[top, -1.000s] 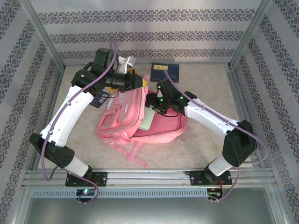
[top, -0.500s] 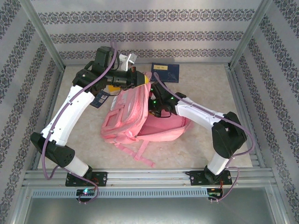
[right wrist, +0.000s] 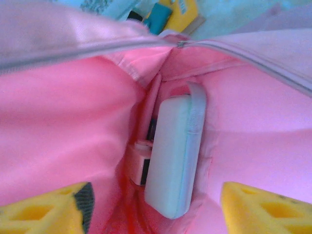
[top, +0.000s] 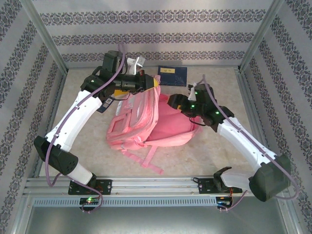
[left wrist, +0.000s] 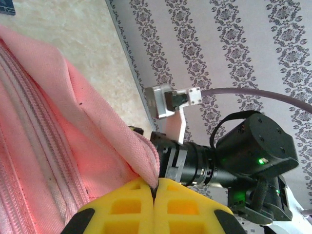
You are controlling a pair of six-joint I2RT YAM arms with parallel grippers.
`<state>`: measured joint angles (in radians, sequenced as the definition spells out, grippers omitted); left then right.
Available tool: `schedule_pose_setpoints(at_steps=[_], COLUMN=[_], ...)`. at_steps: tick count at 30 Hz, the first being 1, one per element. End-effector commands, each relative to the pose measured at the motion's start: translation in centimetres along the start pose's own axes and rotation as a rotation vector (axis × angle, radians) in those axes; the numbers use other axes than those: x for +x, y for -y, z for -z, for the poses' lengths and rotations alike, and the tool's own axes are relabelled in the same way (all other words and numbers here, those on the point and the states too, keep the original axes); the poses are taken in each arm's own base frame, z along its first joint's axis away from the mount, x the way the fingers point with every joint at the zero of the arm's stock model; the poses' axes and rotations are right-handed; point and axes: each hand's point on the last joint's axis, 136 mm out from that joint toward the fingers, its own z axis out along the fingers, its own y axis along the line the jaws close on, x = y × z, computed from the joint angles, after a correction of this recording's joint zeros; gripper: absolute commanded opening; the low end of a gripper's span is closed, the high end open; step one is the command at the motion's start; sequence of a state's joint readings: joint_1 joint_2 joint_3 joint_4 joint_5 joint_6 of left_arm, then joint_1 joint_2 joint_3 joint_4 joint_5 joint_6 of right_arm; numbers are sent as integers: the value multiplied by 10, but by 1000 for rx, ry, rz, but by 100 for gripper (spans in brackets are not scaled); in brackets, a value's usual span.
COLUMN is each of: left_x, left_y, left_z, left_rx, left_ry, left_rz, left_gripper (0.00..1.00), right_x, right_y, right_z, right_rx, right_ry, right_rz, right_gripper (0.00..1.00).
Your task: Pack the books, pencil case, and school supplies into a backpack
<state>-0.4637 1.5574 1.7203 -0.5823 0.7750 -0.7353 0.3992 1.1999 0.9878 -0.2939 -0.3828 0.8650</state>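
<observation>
Item 1, backpack [top: 134,122]: lying mid-tabletop, its mouth facing the far edge. I am holding its upper lip up with the left gripper [top: 153,83], whose fingers [left wrist: 126,212] are pinching shut on the pink fabric.

Item 2, pencil case [right wrist: 175,156]: sitting inside the backpack against the lining, its long axis running down into the compartment. A pink block [right wrist: 138,168] is tucked just beside it.

Item 3, right gripper [top: 169,101]: hovering over the mouth, spread wide and carrying nothing.

Item 4, navy book [top: 172,75]: lying flat at the far edge, just beyond the right gripper and apart from the backpack, its long axis running along that edge. I am judging it the likely next pick, since the right arm is nearer and free.
</observation>
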Motion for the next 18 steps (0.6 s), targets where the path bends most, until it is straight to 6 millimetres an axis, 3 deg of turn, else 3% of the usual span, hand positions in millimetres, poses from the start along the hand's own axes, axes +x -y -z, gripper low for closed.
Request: schedule_pose_setpoints(at_steps=[1, 4, 6, 9, 11, 13, 15, 18], left_x=[-10, 0, 8, 20, 29, 35, 35, 29], left_y=[34, 23, 13, -3, -15, -25, -33, -37], left_z=[-8, -30, -47, -73, -90, -104, -111, -105], left_rx=[129, 117, 103, 81, 63, 47, 34, -30], left_ry=[37, -7, -37, -84, -119, -144, -149, -122], left_rz=[-118, -102, -88, -63, -45, -35, -34, -93], left_gripper=[0, 0, 0, 0, 2, 14, 34, 55], right_x=[-1, -4, -6, -7, -8, -10, -15, -17], right_y=[-2, 17, 51, 82, 89, 92, 93, 94], right_z=[11, 17, 29, 47, 58, 68, 80, 91], right_rx=[-59, 37, 202, 355, 421, 471, 516, 562], right_ry=[-6, 13, 37, 68, 89, 104, 128, 135], right_rz=[19, -6, -95, -140, -115, -87, -52, -7], right_gripper=[54, 20, 14, 26, 31, 35, 38, 43])
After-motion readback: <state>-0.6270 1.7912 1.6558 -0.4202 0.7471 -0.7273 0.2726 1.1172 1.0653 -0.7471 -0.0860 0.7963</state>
